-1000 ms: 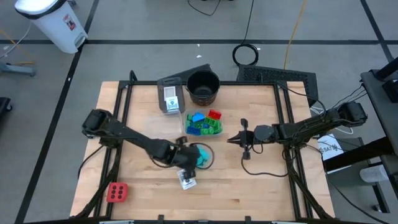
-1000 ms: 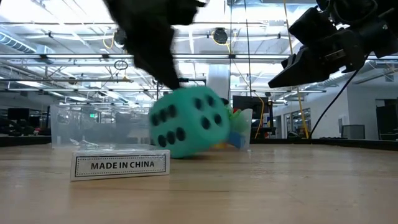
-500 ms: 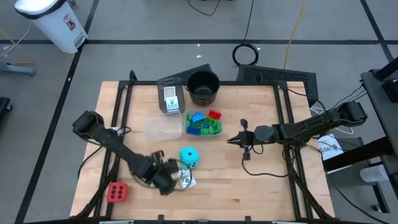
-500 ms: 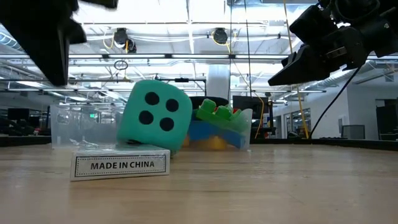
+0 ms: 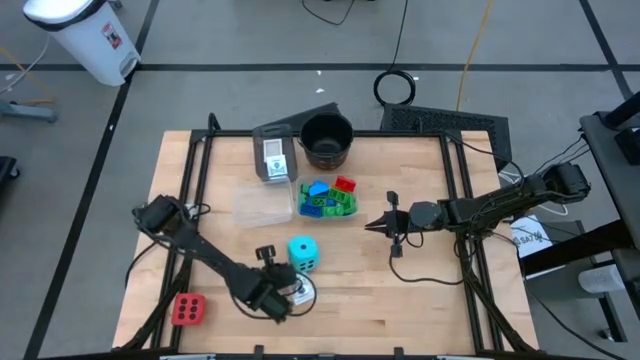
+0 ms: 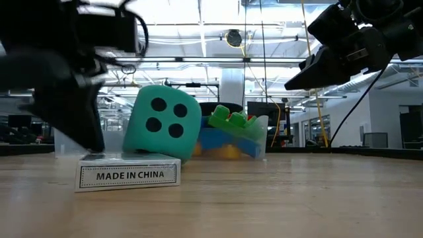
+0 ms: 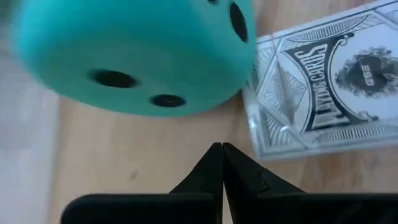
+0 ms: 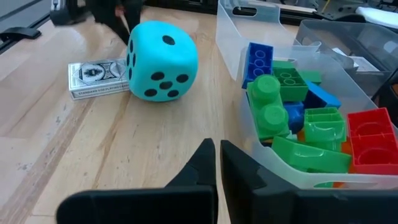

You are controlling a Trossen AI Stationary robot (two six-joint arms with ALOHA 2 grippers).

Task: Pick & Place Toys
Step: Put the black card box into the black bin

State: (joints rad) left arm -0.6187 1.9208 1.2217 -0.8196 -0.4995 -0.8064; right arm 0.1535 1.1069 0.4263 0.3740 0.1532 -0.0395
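Left claw (image 5: 283,303) shifted beside card deck (image 5: 300,291), shut, cyan cube (image 5: 303,253) resting

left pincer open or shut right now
Shut. In the left wrist view the left pincer has its two dark fingers pressed together, nothing between them, just short of the cyan die and card box.

Showed black dots on a soft cyan cube (image 5: 303,252); beside that cube, a white card box (image 8: 98,78) with dark ornate print; green, blue, red plastic blocks (image 8: 297,118).
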